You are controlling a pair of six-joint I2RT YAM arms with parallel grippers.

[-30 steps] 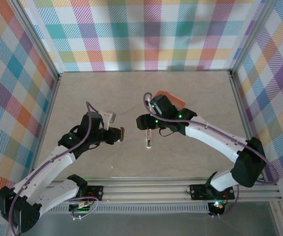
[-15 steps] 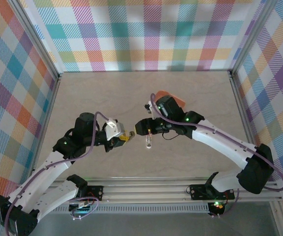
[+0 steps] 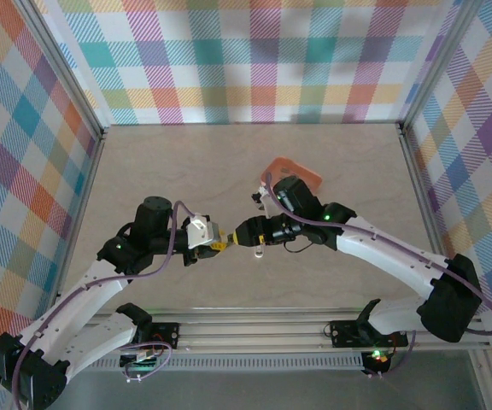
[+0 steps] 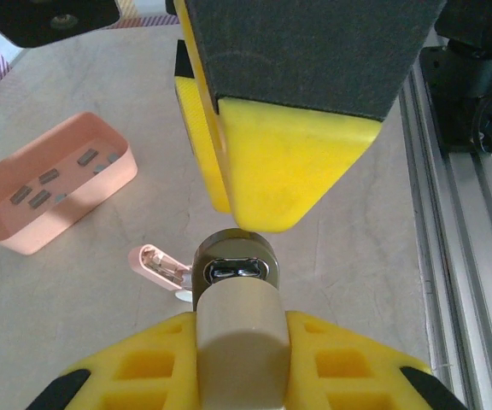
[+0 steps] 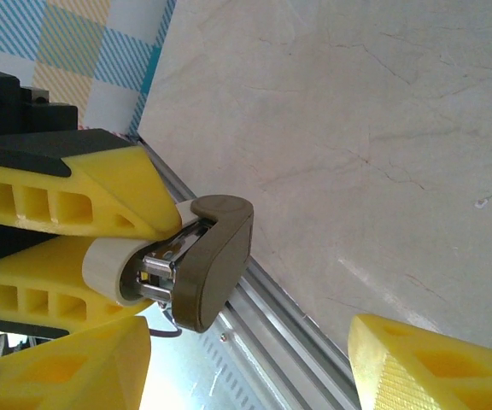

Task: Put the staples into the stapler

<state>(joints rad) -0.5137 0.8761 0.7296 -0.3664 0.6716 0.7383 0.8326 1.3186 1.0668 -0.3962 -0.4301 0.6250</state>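
The left claw [image 3: 216, 244] is clenched on a small grey-white piece [image 4: 234, 295], with the right claw [image 3: 237, 237] released at its three o'clock, while the pink stapler [image 4: 154, 265] lies open on the desk [image 3: 178, 171] and the staples [image 4: 48, 177] sit in the tray [image 4: 75, 219] at the stapler's one o'clock.

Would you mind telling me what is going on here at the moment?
The left gripper is shut on a small beige oblong piece with a metal end, held up to the open right gripper. The small pink stapler lies on the table near the salmon-orange rectangular tray, where the short grey metal staples lie.
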